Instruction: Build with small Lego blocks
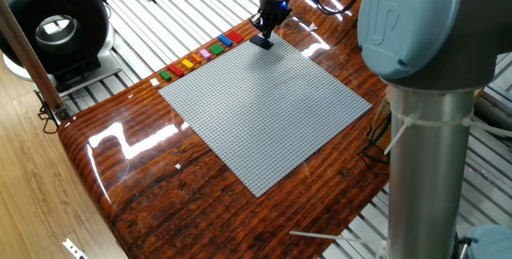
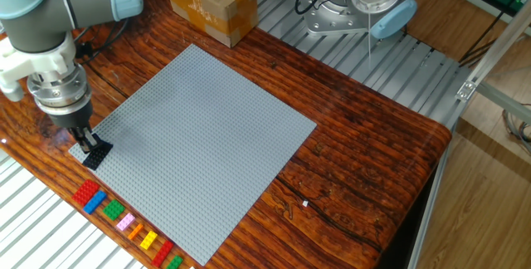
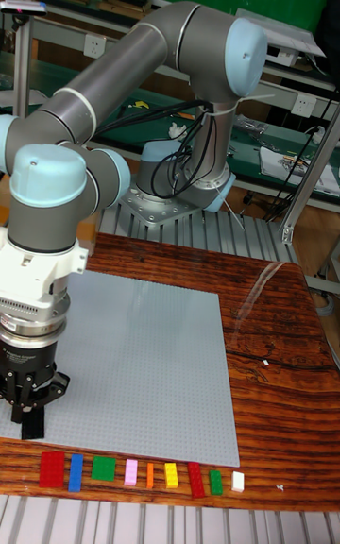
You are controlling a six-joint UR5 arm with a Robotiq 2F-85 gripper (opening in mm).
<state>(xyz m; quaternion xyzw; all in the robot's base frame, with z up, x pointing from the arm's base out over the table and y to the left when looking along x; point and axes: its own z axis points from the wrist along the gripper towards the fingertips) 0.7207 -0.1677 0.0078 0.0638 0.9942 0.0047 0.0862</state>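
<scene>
Hand (image 2: 90,147) presses 1 black brick (image 2: 95,154) at the baseplate's (image 2: 199,136) corner — coloured blocks (image 2: 124,219) at the counter's edge look untouched.

two high views from opposite sides, one low front; all share the baseplate (image 1: 260,115).

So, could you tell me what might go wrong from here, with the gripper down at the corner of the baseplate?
1. The gripper presses a dark brick at the very corner of the baseplate; if it is misaligned with the studs, it may not seat or may pop off.
2. Nothing visibly clamps the baseplate, so pushing at its corner could shift it on the glossy table.
3. The row of bricks lies close by; a low sideways retreat might scatter it.
</scene>
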